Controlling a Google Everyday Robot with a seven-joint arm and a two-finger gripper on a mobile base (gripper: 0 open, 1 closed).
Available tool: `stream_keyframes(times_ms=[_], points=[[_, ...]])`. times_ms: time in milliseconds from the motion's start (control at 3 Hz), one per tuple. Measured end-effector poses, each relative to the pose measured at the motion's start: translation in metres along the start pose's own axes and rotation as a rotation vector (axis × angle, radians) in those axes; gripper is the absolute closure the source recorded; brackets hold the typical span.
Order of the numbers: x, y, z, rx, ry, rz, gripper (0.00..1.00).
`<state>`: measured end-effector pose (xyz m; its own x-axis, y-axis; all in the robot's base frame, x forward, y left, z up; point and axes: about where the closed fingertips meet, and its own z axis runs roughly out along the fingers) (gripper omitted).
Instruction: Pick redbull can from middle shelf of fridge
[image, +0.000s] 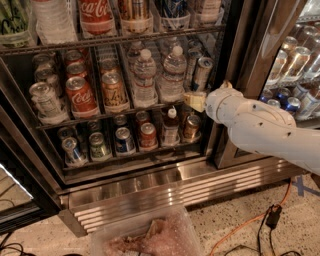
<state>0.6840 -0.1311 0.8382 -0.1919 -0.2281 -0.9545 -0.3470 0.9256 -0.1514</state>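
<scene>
Now, gripper (193, 100) below redbull can (202, 73) (water bottles (173, 76) alongside)

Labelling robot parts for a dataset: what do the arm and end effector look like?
The arm is a smooth, rounded white shell with small dark holes. Its end effector, at the right end of the middle shelf, is pale cream.

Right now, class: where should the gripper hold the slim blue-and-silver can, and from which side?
Grip the can at mid-body, coming in from the open front: it is slim, round and leaning, with a water bottle close beside it. The gripper hangs just below it.
</scene>
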Motion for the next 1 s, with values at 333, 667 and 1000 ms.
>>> stream_keyframes(times_ms=[333,667,1000], points=[[0.0019,-0.0028,-0.0012,0.000,0.001,0.000,0.26],[0.0031,-0.0034,-0.0016,0.003,-0.004,-0.004,0.26],[0.0006,-0.0016,-0.0016,-0.005,-0.012,-0.005,0.25]])
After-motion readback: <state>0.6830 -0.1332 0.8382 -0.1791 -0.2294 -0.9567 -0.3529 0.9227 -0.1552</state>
